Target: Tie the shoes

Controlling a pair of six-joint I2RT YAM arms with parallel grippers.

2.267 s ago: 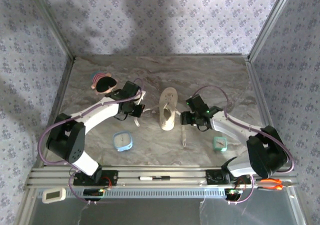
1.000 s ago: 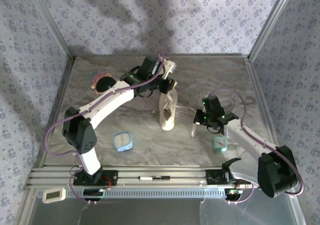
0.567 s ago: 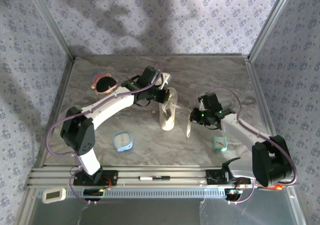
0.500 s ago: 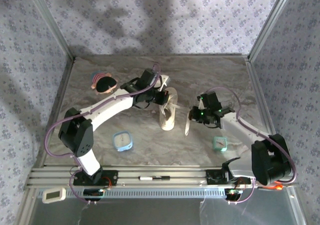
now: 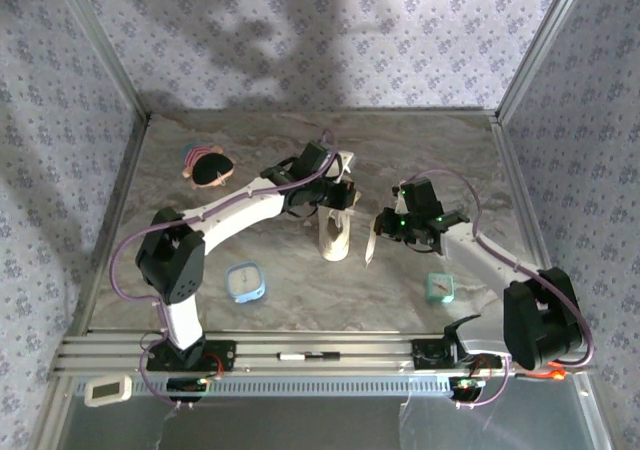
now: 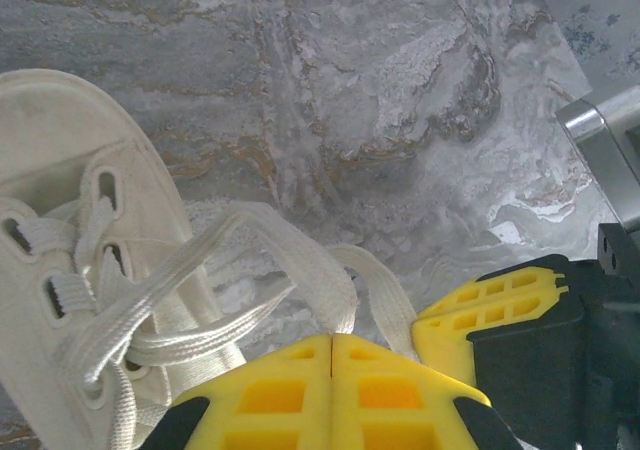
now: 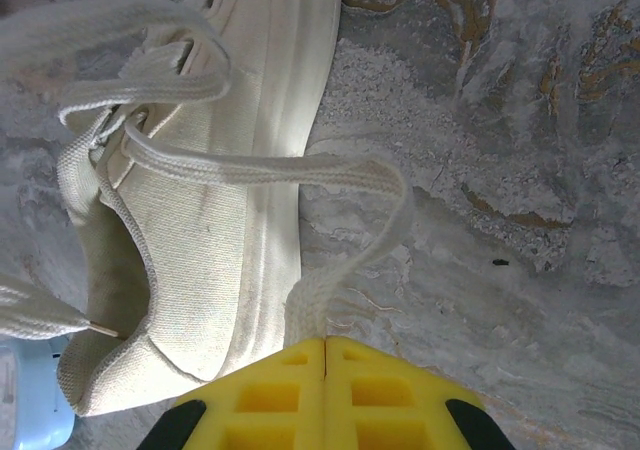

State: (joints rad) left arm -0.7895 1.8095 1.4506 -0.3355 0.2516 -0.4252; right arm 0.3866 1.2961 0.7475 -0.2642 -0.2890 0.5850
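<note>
The cream-beige shoe (image 5: 335, 232) lies in the middle of the table with its laces loose. My left gripper (image 5: 343, 197) hovers over the shoe's far part and is shut on a loop of flat pale lace (image 6: 300, 260). In the left wrist view its yellow fingertips (image 6: 331, 339) meet on that loop, with the shoe (image 6: 60, 260) to the left. My right gripper (image 5: 384, 225) sits just right of the shoe, shut on the other lace (image 7: 345, 185). In the right wrist view that gripper (image 7: 326, 341) pinches the lace beside the shoe's sole (image 7: 285, 150). A lace end (image 5: 371, 247) dangles below it.
A dark round pink-trimmed object (image 5: 208, 167) lies at the far left. A light blue clock (image 5: 245, 282) sits near the left front and a teal one (image 5: 439, 288) at the right front. Patterned walls and metal posts enclose the table (image 5: 430, 150). My yellow-and-black right gripper sits close beside my left fingers.
The left gripper has risen and moved right, over the shoe, holding its lace. The right gripper has closed on its lace.
</note>
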